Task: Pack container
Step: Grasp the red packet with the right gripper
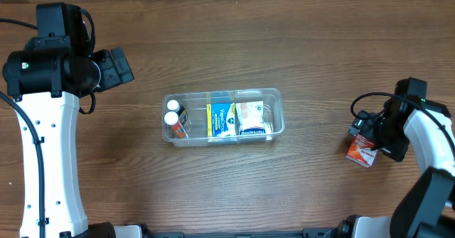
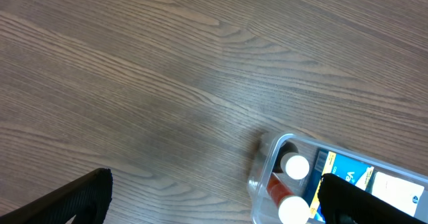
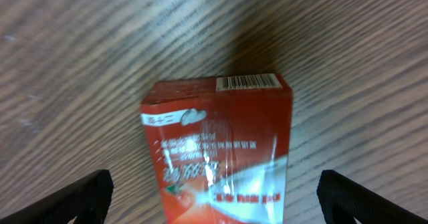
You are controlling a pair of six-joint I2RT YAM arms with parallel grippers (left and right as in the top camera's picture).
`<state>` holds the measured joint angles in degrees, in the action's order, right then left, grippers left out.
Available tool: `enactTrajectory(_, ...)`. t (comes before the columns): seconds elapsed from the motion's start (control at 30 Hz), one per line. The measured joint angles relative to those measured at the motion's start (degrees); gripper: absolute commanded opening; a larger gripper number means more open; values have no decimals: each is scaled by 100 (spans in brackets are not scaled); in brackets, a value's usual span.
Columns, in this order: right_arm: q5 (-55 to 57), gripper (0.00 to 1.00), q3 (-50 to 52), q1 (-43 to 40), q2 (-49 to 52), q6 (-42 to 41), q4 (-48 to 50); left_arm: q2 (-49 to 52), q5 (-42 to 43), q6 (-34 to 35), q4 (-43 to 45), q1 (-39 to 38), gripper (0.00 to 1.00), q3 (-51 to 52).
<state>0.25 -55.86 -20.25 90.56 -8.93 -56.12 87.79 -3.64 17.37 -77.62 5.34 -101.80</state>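
Bottles (image 1: 173, 117) with white caps, two, lie at the left end of the container (image 1: 220, 94), a clear shallow tub mid-frame. A blue-yellow box (image 1: 222, 119) and a white box (image 1: 254, 119) fill the rest. Left gripper (image 2: 214, 204) is spread wide, empty. Right gripper (image 3: 214, 200) is spread around a red box (image 3: 217, 150), far right.

Pretty much all you get is the table (image 1: 227, 39): brown wood grain, with the streaks running mostly side to side in the overhead view. It's matte, with a faint pale sheen up close. Light's soft and even, so shadows stay blurry-edged.
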Motion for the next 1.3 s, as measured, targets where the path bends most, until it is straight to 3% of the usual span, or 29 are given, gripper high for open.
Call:
enactTrajectory(0.43, -7, 99, 4, 0, 927, 42, 164, 0, 0, 0, 0, 0, 100, 0)
enactTrajectory(0.53, -7, 90, 4, 2, 1005, 52, 149, 0, 0, 0, 0, 0, 100, 0)
enactTrajectory(0.6, -9, 75, 4, 2, 1005, 57, 146, 0, 0, 0, 0, 0, 100, 0)
enactTrajectory(0.7, -17, 71, 4, 2, 1005, 42, 151, 0, 0, 0, 0, 0, 100, 0)
enactTrajectory(1.07, -175, 70, -72, 0, 1008, -13, 20, 0, 0, 0, -2, 0, 100, 0)
enactTrajectory(1.3, -490, 72, -807, 39, 973, -31, -654, 0, 0, 0, 0, 0, 100, 0)
